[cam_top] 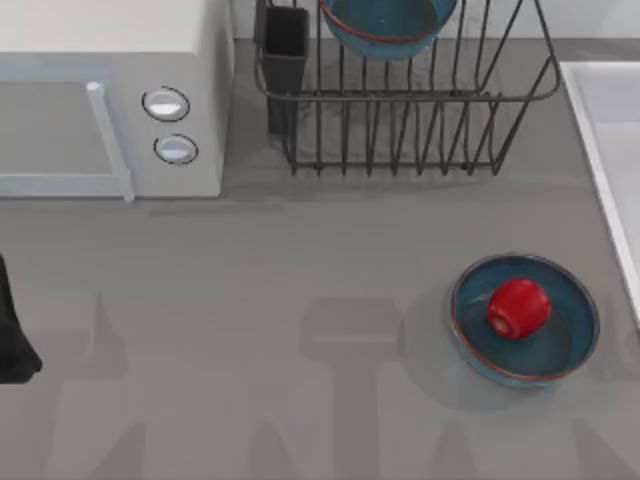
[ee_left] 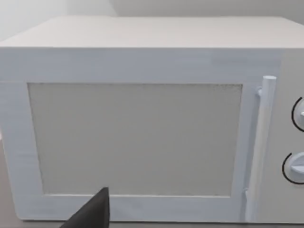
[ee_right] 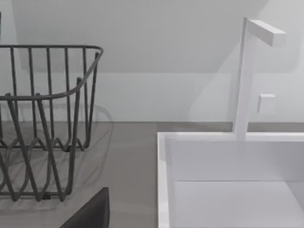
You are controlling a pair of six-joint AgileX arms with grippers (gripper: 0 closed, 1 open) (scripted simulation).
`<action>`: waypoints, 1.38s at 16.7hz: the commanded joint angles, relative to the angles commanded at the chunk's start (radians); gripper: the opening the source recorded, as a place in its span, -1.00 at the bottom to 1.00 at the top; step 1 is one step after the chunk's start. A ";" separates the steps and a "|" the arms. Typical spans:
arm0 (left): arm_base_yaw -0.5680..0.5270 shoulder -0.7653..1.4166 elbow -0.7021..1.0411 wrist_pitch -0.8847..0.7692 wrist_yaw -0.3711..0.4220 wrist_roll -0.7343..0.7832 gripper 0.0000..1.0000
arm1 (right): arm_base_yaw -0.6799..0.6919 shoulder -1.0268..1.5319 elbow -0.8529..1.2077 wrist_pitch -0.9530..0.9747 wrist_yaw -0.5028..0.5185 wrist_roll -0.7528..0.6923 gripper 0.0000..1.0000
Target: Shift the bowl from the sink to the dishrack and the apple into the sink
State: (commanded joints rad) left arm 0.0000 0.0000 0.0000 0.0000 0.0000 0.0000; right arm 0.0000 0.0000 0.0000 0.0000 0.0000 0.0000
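Note:
One teal-blue bowl (cam_top: 385, 25) sits inside the dark wire dishrack (cam_top: 400, 110) at the back of the table. A look-alike bowl (cam_top: 560, 345) stands on the table at the front right, with the red apple (cam_top: 518, 307) lying in it. The white sink (cam_top: 600, 150) runs along the right edge; the part of its basin (ee_right: 228, 199) in the right wrist view holds nothing. My left arm (cam_top: 12, 345) is parked at the left edge, and a dark part of its gripper (ee_left: 92, 213) faces the microwave. A dark part of my right gripper (ee_right: 92, 213) shows between dishrack (ee_right: 42, 118) and sink.
A white microwave (cam_top: 100, 60) with two round knobs fills the back left, its door (ee_left: 137, 137) shut. A dark utensil cup (cam_top: 285, 45) hangs on the dishrack's left corner. A white faucet (ee_right: 244, 76) rises behind the sink.

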 joint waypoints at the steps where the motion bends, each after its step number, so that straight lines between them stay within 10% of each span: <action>1: 0.000 0.000 0.000 0.000 0.000 0.000 1.00 | 0.000 0.000 0.000 0.000 0.000 0.000 1.00; 9: 0.000 0.000 0.000 0.000 0.000 0.000 1.00 | 0.061 0.222 0.204 -0.158 0.002 0.062 1.00; 23: 0.000 0.000 0.000 0.000 0.000 0.000 1.00 | 0.345 1.524 1.093 -0.935 -0.012 0.359 1.00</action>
State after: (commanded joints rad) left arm 0.0000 0.0000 0.0000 0.0000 0.0000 0.0000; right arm 0.3454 1.5243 1.0933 -0.9346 -0.0120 0.3592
